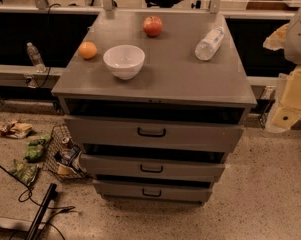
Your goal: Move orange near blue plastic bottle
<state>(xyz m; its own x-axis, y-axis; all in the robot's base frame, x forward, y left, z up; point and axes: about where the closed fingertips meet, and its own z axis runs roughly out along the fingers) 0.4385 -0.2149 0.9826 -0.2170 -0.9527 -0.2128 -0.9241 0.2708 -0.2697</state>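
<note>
The orange (pixel 87 50) sits near the left edge of the grey cabinet top (pixel 170 81), just left of a white bowl (pixel 124 61). The blue plastic bottle (pixel 209 43) lies on its side near the top's far right edge, white cap pointing away. The bowl and a wide stretch of the top lie between the two. My gripper (pixel 282 115) hangs at the right edge of the view, beside and off the cabinet's right side, well away from the orange and holding nothing that shows.
A red apple (pixel 152 25) sits at the back middle of the top. A smaller clear bottle (pixel 35 56) stands on a ledge at left. Three handled drawers (pixel 151 132) are below. Snack bags (pixel 27 156), a wire basket (pixel 62 154) and cables (pixel 40 209) lie on the floor at left.
</note>
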